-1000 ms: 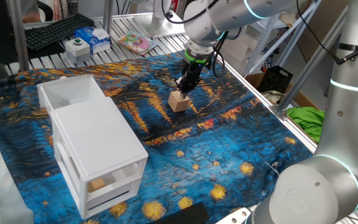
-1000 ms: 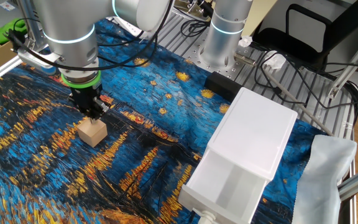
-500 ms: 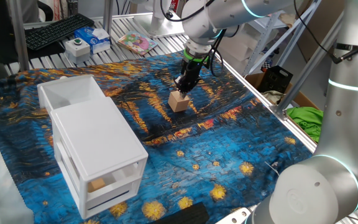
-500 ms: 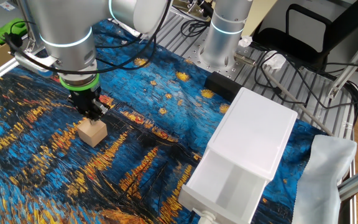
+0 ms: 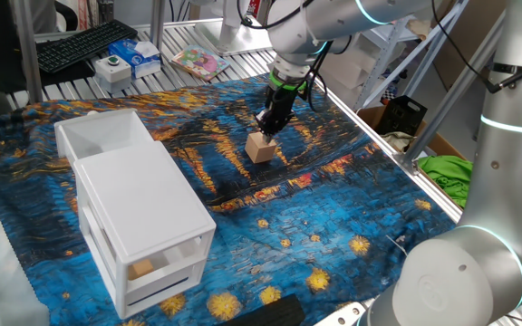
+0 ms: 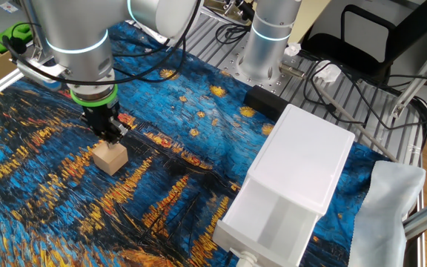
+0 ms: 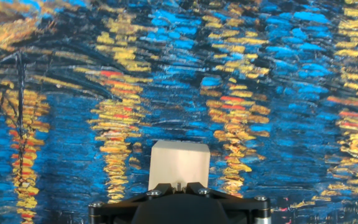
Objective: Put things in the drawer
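Hand view: wooden cube [image 7: 178,164] just beyond the closed tool [image 7: 178,185].

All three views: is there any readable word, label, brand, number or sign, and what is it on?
None can be read.
Blue box behind the cloth: print too small to read.
Booklet beside it: cover too blurred.
Wooden block, white cabinet, gripper: no marking shows.
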Controlling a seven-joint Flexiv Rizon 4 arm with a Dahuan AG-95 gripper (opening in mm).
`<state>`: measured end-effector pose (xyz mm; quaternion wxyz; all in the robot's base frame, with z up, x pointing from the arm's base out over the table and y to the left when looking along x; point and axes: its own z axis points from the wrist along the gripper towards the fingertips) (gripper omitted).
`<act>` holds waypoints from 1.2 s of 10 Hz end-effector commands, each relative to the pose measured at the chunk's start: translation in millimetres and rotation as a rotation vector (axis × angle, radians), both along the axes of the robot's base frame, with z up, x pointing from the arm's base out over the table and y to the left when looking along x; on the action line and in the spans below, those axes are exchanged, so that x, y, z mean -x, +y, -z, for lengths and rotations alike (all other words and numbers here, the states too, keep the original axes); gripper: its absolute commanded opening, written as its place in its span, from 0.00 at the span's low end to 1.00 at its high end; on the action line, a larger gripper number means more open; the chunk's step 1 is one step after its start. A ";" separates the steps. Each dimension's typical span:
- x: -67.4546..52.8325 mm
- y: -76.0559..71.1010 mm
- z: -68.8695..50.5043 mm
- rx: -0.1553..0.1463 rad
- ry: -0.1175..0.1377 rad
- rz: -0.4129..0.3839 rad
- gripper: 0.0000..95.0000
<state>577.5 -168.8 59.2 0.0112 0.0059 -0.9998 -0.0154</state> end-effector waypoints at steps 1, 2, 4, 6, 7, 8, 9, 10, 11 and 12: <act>1.7 0.3 -0.5 0.003 -0.009 0.004 0.00; 1.7 0.3 -0.5 0.012 -0.010 0.004 0.00; 1.7 0.3 -0.5 0.018 -0.005 0.006 0.00; 1.7 0.3 -0.5 0.068 0.022 0.018 0.20; 1.7 0.3 -0.5 0.068 0.022 0.018 0.20; 1.7 0.4 -0.6 0.078 0.027 0.036 0.60; 1.7 0.4 -0.8 0.079 0.046 0.043 0.80; 1.7 0.4 -0.8 0.080 0.049 0.053 0.80; 1.6 0.3 -0.9 0.078 0.053 0.065 1.00; 1.6 0.3 -0.9 0.078 0.063 0.072 1.00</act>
